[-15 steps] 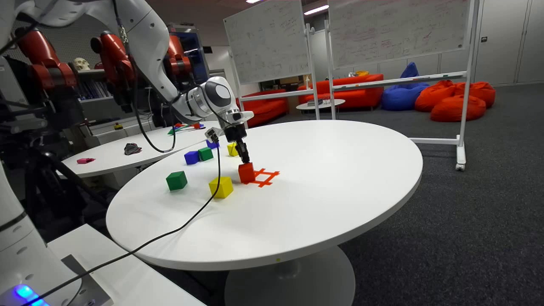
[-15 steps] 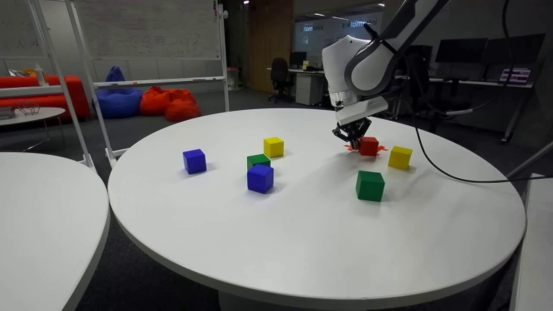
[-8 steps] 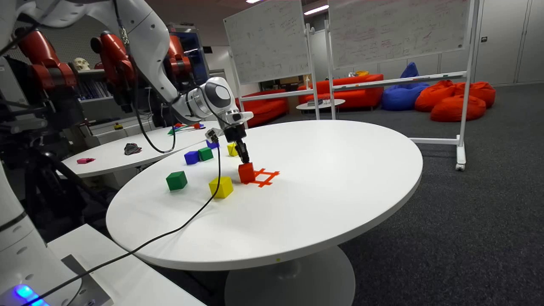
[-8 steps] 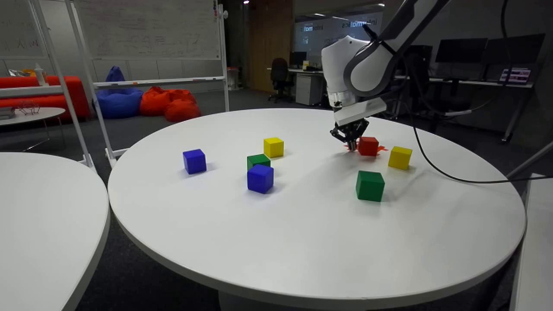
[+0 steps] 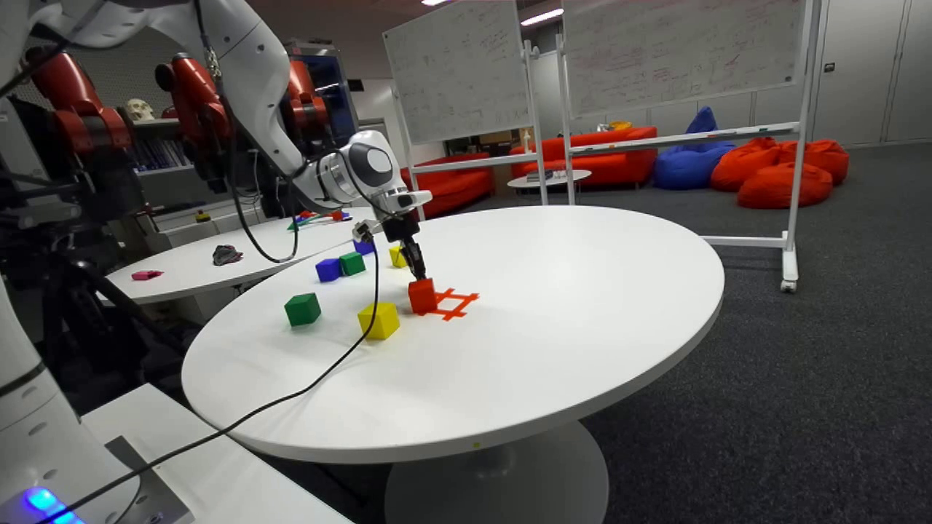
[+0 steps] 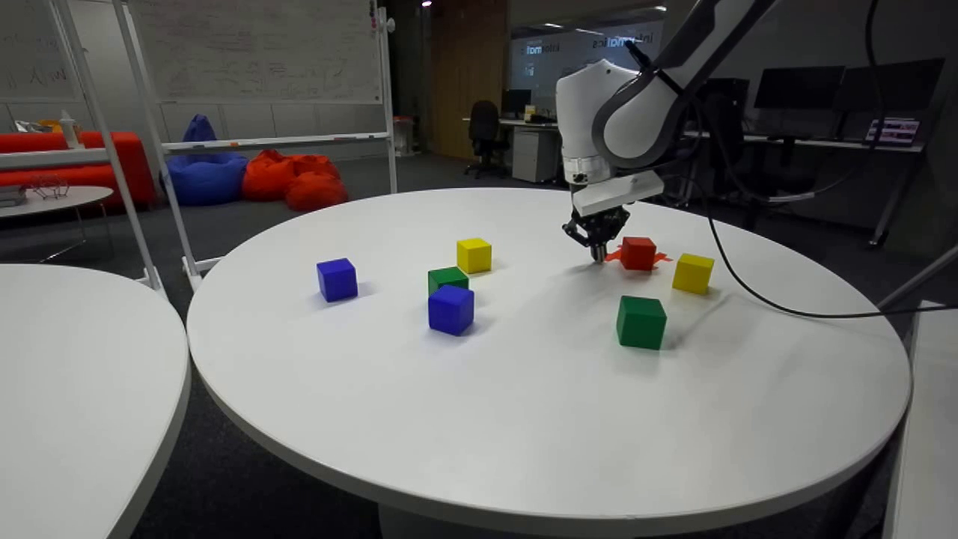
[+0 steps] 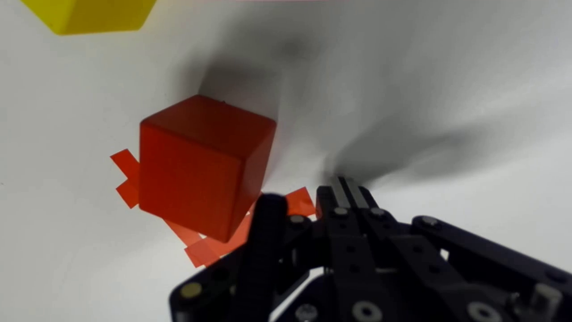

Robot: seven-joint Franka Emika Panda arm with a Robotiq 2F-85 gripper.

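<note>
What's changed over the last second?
The claw and arm shifted toward the picture's left in an exterior view, away from the red cube; a clear gap now shows there. The claw stayed shut: nothing taken hold of or let go. Unmoved: red cube, yellow cubes, green cubes, blue cubes.

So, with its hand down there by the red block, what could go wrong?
The hand is shut and low beside the red block, not touching it; a sideways move might shove the block along the red tape. Going lower might bump the table. The cable passes near a yellow block in both exterior views and might nudge it.
</note>
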